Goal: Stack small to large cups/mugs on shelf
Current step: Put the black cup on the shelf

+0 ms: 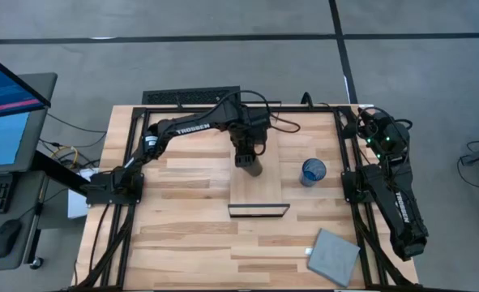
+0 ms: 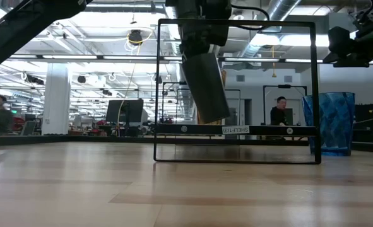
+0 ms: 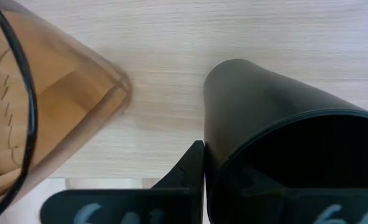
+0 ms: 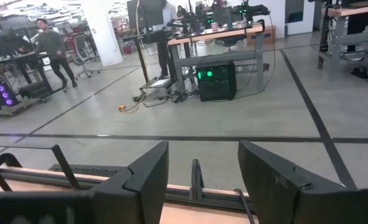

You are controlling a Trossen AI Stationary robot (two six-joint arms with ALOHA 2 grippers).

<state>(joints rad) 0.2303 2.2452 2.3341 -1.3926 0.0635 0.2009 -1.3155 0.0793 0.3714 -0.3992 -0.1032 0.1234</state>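
From above, I see my left gripper [image 1: 248,160] out over the long light-wood shelf plank [image 1: 259,174] in the middle of the table, pinching the black cup [image 1: 251,166] by its rim, probably so the cup hangs free under it and can be set down. The short see-through blue cup [image 1: 313,172] stands on the table just beside the shelf, on the right, not stacked yet. The grey square pad [image 1: 334,255] lies near the front corner, out of the way. My right arm is folded back by the right edge of the table. From table height, the black cup [image 2: 205,87] hangs tilted in the air, inside the thin black metal frame [image 2: 236,25] of the shelf, and does not touch the wood. The blue cup [image 2: 331,123] stands upright just beside the frame. In the left wrist view, one finger [image 3: 187,171] presses on the outside of the black cup [image 3: 277,137], and the tall see-through amber-orange tumbler [image 3: 53,106] sits close beside it. I think the black cup goes next to it. In the right wrist view, the right gripper [image 4: 202,171] has its fingers spread apart, holding nothing, waiting.
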